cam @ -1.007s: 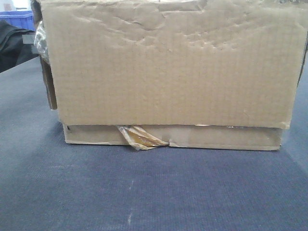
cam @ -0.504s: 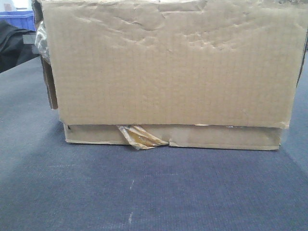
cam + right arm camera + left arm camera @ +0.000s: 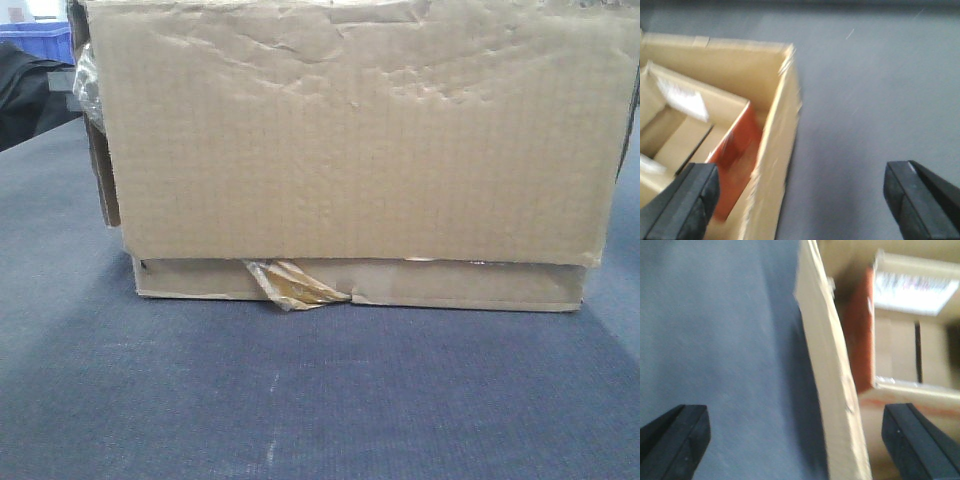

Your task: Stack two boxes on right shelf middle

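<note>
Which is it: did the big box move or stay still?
No. The big box sits at the same spot against the blue bin and the white scratch on the grey surface.

Flat dim light, front view grainy, wrist views blurred — soft shadow beside the carton (image 3: 835, 390)

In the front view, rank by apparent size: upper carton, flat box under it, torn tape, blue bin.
1. upper carton
2. flat box, only its front strip shows
3. torn tape and blue bin look alike; the bin is farther and cut off, so unranked
</note>
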